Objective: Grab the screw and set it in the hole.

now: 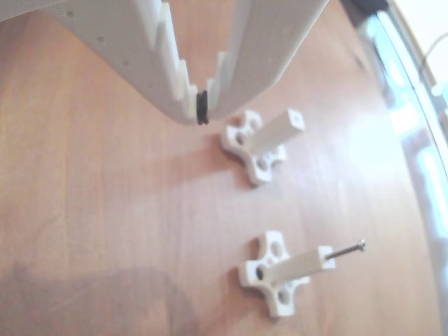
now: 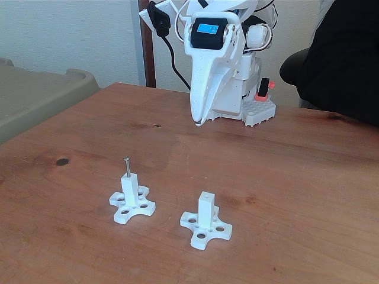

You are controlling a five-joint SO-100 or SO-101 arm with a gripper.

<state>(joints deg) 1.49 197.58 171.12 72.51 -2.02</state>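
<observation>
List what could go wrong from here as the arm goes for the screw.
1. The screw stands upright in one white post; a sideways pull could tip or drag that light post instead of freeing it.
2. The tool hangs well behind both posts with its tips nearly together; it probably must open wider before descending.
3. The second post's hole is tiny, so a slightly tilted screw could miss it.

- Two white posts on cross-shaped bases: one point(image 2: 131, 200) carrying the screw, one point(image 2: 205, 221) bare.
- One screw point(image 2: 126, 165), upright in a post top.
- One gripper point(image 2: 198, 121).
- One wooden table point(image 2: 284, 177).
</observation>
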